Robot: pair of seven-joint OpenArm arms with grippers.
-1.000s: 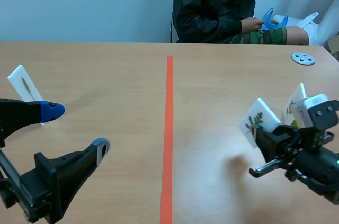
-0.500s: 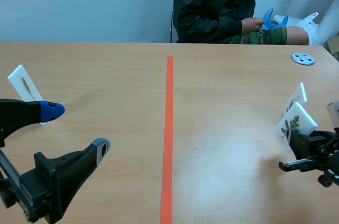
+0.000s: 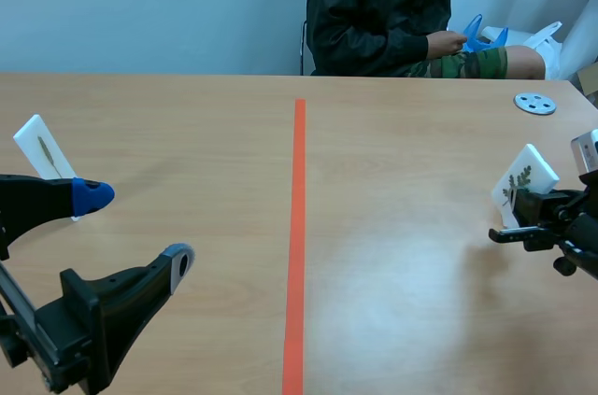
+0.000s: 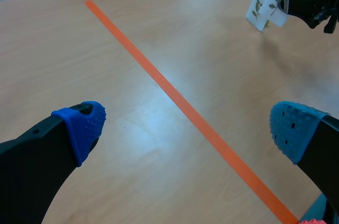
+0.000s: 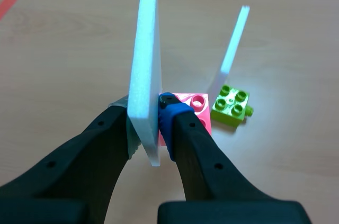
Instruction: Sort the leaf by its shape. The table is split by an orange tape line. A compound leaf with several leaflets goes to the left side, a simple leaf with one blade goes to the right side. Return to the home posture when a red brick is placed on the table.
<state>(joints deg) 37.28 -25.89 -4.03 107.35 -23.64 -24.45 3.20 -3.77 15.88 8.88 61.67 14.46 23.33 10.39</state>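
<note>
In the scene view, the left gripper (image 3: 135, 227) sits near and left with its fingers spread, gripping nothing. A white narrow-leaf card (image 3: 42, 154) stands just beyond it, on the left of the orange tape line (image 3: 297, 227). At the right edge, the right gripper (image 3: 519, 218) pinches the compound-leaf card (image 3: 523, 180), which is upright and well to the right of the line. A grey disc (image 3: 534, 103) lies far right on the table (image 3: 392, 255), and a person (image 3: 378, 12) sits across it.

In the left wrist view, the blue pads stand wide apart over the tape line. Ahead, the held card shows just beside a second card (image 4: 260, 4) that bears a green sprig.

In the right wrist view, the held card is edge-on, pressed between the two fingers. A pink brick (image 5: 193, 110) lies right behind it; whether they touch I cannot tell. A green brick (image 5: 231, 105) sits just beside the pink one, at the foot of the second card.
</note>
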